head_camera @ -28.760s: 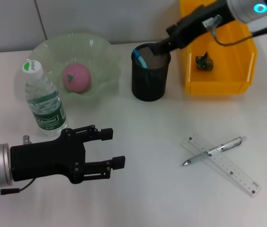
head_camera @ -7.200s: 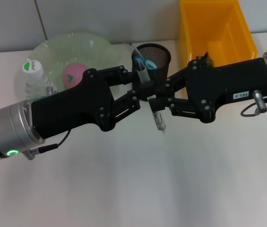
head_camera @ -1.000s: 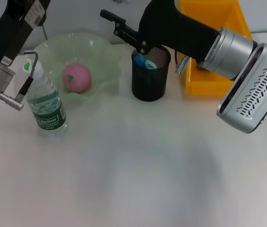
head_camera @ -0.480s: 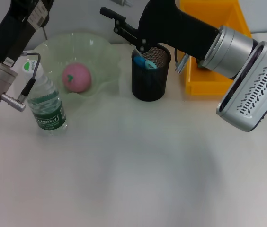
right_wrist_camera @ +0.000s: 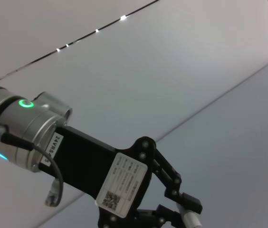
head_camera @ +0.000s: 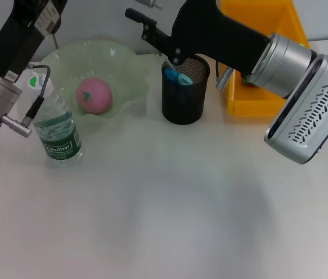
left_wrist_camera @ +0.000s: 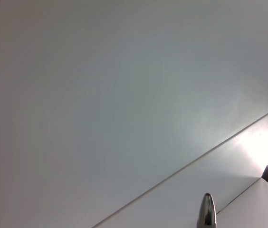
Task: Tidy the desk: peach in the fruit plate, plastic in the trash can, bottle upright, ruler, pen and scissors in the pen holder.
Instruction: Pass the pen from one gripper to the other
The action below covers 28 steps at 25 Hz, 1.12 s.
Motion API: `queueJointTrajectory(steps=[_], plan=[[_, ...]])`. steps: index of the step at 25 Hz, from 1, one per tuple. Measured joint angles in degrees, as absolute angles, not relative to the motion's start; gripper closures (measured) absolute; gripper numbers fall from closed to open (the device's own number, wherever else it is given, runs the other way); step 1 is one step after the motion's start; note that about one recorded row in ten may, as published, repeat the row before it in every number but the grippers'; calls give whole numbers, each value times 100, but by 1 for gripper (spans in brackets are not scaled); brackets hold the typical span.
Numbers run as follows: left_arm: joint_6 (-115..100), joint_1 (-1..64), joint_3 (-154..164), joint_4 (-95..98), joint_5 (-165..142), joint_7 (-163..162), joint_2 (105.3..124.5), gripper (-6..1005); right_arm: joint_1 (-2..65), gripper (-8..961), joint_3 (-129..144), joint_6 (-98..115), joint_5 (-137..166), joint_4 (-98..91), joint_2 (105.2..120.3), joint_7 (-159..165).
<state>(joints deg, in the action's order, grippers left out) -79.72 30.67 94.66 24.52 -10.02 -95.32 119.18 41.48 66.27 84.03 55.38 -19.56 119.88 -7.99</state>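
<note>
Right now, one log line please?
left gripper: raised, holding pen | right gripper: open, raised by pen holder | peach in fruit plate | bottle upright

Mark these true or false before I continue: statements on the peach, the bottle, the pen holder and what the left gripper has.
1. The peach lies in the fruit plate. True.
2. The bottle lies on its side. False: it stands upright.
3. The pen holder is empty. False: blue handles stick out of it.
4. The left gripper, raised off the desk, holds the pen. True.
</note>
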Motion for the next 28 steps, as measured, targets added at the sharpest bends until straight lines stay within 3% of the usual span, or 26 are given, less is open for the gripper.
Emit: queueJointTrajectory(steps=[28], plan=[[-7970, 3080, 9536, 2487, -998, -9522, 11917, 701, 4148, 749, 6703, 8469, 5516, -1943, 11987, -761]])
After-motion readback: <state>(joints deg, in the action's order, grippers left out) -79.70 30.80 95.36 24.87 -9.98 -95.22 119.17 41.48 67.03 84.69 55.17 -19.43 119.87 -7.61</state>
